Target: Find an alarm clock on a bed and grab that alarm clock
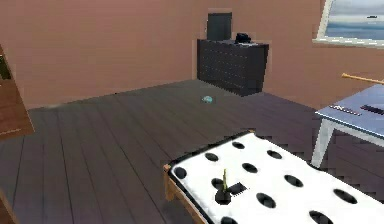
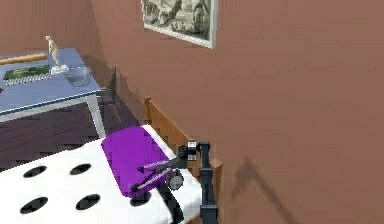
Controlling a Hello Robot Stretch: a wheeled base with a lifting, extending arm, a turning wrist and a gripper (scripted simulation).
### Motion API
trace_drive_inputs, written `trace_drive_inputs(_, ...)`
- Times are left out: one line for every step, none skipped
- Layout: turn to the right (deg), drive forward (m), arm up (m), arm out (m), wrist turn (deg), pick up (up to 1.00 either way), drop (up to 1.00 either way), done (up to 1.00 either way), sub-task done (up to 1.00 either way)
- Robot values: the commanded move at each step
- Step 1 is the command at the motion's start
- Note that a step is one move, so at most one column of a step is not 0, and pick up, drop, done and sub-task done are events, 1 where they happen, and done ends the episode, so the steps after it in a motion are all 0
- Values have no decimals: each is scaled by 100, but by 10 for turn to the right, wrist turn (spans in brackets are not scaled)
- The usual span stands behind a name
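Bed [image 2: 60, 185]: white cover, round black spots, wooden frame; flat purple pillow [image 2: 125, 150]. Gripper [image 2: 142, 178] extended level at pillow; it holds nothing

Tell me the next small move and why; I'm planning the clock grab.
Probably drive forward a little: the small dark object on the white black-dotted bed lies ahead, while the gripper shows at the purple pillow.

A small dark thing [image 1: 222, 195], too little to call a clock for certain, sits on the bed [image 1: 275, 172] close to the bed's wooden-framed end. A thin pale stick stands up from it. The bed wears a white cover with black spots.
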Motion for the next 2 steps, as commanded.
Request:
trace_drive_inputs(0, 0, 0, 0, 450, 0, 0, 0, 0)
trace_drive_inputs(0, 0, 0, 0, 150, 0, 0, 0, 0)
